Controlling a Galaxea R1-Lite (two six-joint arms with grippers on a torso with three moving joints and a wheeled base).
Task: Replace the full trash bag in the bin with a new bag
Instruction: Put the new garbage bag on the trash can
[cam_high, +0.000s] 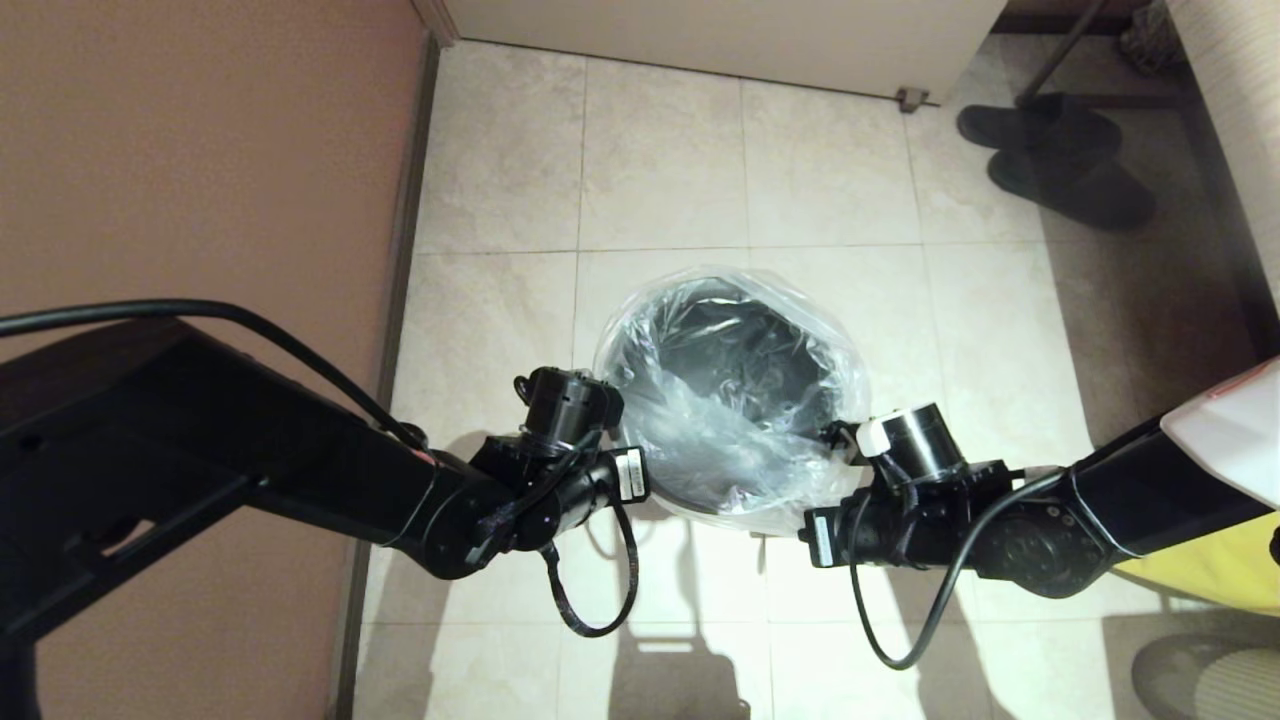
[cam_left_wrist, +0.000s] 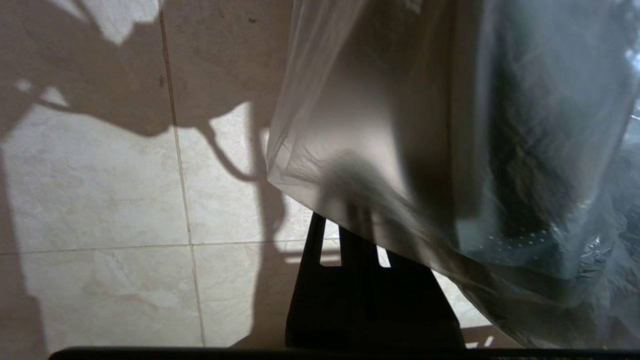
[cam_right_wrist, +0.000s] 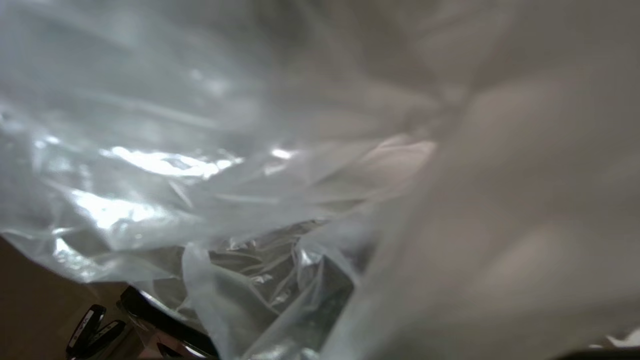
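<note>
The bin stands on the tiled floor in the middle of the head view. The new bag, clear and crinkled, lines it and spills over the rim on the near side. My left wrist hangs at the bin's left side. In the left wrist view my left gripper is shut, its dark fingers running under the new bag's hem. My right wrist sits at the bin's right side. The new bag's film fills the right wrist view and hides that gripper's fingers.
A brown wall runs along the left. Black slippers lie at the back right near a chair leg. An opaque yellow bag sits behind my right arm. A grey mat lies at the near right.
</note>
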